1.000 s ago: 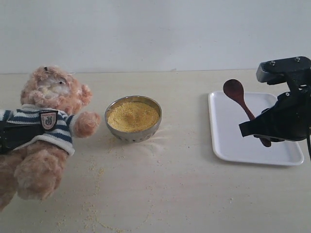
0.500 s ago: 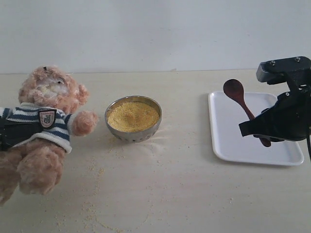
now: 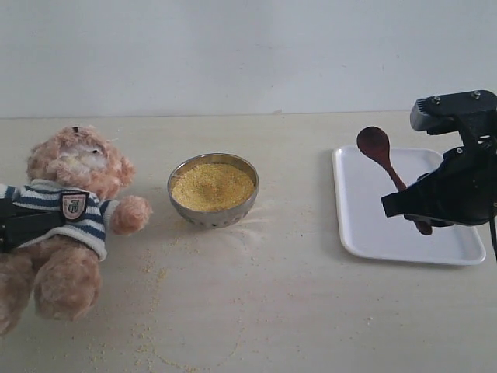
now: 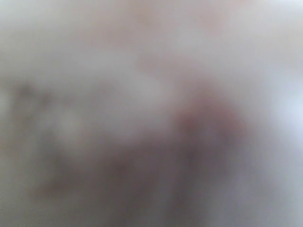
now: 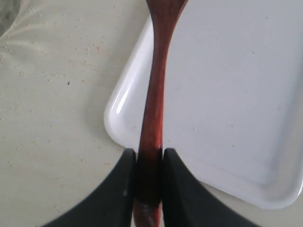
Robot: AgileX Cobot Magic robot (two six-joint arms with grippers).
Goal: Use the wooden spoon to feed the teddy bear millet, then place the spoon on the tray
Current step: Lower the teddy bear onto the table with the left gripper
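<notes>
The teddy bear (image 3: 74, 167) leans at the far left of the exterior view. My left gripper (image 3: 23, 227) shows as a black band clamped across its striped waist. The left wrist view is only a close blur of pale fur. A steel bowl (image 3: 213, 218) full of yellow millet (image 3: 213, 186) stands in the middle of the table. My right gripper (image 3: 404, 203) is shut on the handle of the wooden spoon (image 3: 374, 145), holding it above the white tray (image 3: 365, 225). The right wrist view has the spoon (image 5: 154, 99) pinched between both fingers of the gripper (image 5: 149, 153), over the tray's corner (image 5: 236, 94).
Stray grains (image 3: 151, 342) lie scattered over the table in front of the bowl and bear. A pale wall runs behind the table's far edge. The right arm's black body (image 3: 458, 116) hangs over the tray's right side.
The teddy bear has sunk lower and drifted slightly left, still in the left gripper. The right gripper and spoon have not moved.
</notes>
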